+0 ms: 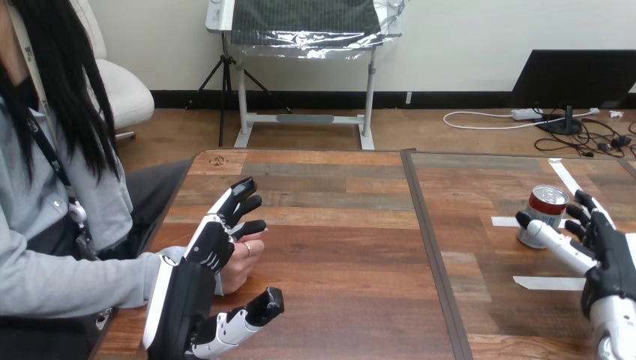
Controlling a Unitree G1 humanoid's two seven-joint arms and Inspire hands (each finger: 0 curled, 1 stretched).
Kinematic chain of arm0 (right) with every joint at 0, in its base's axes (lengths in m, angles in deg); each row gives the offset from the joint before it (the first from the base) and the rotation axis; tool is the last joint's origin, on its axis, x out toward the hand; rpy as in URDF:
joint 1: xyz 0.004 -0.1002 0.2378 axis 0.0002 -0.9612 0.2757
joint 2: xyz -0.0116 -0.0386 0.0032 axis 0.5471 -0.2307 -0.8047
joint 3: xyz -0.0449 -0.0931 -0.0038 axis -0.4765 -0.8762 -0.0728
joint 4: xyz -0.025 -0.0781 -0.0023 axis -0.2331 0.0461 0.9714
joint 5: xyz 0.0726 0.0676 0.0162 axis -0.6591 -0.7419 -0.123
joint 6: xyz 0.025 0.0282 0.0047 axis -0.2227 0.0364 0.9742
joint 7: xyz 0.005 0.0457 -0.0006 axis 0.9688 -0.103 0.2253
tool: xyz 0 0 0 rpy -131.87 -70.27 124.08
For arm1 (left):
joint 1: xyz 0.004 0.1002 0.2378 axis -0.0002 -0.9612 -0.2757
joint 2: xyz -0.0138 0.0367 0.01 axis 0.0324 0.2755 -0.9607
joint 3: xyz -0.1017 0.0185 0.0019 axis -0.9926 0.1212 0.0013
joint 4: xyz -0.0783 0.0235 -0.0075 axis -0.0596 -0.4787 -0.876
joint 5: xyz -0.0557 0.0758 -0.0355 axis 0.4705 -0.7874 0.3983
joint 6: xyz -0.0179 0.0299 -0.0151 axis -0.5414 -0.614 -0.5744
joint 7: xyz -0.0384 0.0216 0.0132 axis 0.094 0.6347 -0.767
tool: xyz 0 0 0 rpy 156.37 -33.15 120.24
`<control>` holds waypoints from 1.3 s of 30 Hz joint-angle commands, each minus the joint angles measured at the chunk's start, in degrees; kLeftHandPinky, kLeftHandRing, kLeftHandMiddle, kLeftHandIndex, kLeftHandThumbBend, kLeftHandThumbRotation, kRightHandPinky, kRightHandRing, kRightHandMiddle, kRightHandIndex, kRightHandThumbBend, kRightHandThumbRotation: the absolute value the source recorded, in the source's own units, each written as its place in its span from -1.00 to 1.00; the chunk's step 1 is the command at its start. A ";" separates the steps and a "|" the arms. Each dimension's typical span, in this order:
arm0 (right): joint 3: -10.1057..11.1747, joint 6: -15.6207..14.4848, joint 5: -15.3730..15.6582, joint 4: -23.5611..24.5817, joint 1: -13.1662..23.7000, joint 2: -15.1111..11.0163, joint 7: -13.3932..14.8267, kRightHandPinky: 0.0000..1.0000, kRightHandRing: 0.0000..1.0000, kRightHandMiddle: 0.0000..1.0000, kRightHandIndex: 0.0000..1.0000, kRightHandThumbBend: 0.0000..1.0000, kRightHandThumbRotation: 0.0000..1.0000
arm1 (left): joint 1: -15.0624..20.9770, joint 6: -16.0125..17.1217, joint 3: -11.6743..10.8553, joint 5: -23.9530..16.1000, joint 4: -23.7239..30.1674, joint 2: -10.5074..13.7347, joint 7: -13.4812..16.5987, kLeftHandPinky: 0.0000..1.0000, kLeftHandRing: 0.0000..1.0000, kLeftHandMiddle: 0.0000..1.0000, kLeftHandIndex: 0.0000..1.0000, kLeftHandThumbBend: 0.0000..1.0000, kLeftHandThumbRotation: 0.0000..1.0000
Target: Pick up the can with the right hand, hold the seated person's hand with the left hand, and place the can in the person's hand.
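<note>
A red and white can [545, 210] with a silver top stands upright on the right half of the wooden table [345, 247]. My right hand [609, 251] is just right of it, open. Its thumb reaches across the can's lower front, and its fingers [583, 206] spread close beside the can's right side. At the table's left edge the person's hand [241, 264] rests loosely curled. My left hand [211, 241] is open over it. Straight fingers extend past the person's hand and the thumb [251, 315] stays apart below it. I cannot tell whether the two hands touch.
White tape strips [549, 283] lie on the table round the can, another one [564, 176] further back. A dark seam [429, 247] divides the table into left and right halves. The person sits at the left side, forearm along the table's edge.
</note>
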 commanded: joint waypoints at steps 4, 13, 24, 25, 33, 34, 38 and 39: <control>-0.06 0.06 0.19 0.21 6.47 -2.42 0.41 0.82 0.85 0.85 0.88 0.87 -0.48 | 2.74 1.28 0.41 1.37 0.27 0.27 -0.65 0.53 0.74 0.80 0.75 0.91 0.32; 0.60 -0.07 -0.54 0.04 7.42 -2.49 -0.63 0.88 0.89 0.88 0.91 0.79 -0.58 | 2.61 1.39 0.20 1.60 0.12 0.47 -1.07 0.56 0.75 0.80 0.75 0.90 0.32; -0.90 -0.04 1.63 -0.02 7.85 -2.91 1.51 0.90 0.90 0.89 0.92 0.77 -0.54 | 2.42 1.36 -0.93 0.35 0.25 0.34 -0.53 0.55 0.74 0.79 0.74 0.93 0.35; -0.94 -0.07 1.70 -0.01 7.87 -2.91 1.56 0.90 0.90 0.89 0.93 0.75 -0.54 | 2.41 1.32 -0.93 0.41 0.25 0.33 -0.56 0.55 0.74 0.79 0.74 0.94 0.35; -0.61 -0.26 1.40 -0.09 8.22 -2.67 1.27 0.90 0.90 0.89 0.94 0.74 -0.53 | 2.87 1.81 -1.22 0.50 -0.35 0.22 -0.55 0.54 0.73 0.78 0.73 0.95 0.35; -0.66 -0.30 1.46 -0.10 8.24 -2.68 1.34 0.90 0.89 0.89 0.94 0.75 -0.52 | 2.91 1.85 -1.31 0.40 -0.40 0.20 -0.48 0.54 0.73 0.78 0.73 0.95 0.35; -0.79 -0.32 1.65 -0.12 8.35 -2.60 1.58 0.89 0.89 0.90 0.94 0.75 -0.51 | 2.97 1.91 -1.40 0.25 -0.50 0.23 -0.44 0.54 0.72 0.77 0.73 0.95 0.35; -0.76 -0.36 1.60 -0.13 8.38 -2.57 1.50 0.90 0.89 0.90 0.94 0.76 -0.51 | 2.96 1.86 -1.39 0.28 -0.46 0.23 -0.45 0.54 0.72 0.77 0.73 0.94 0.35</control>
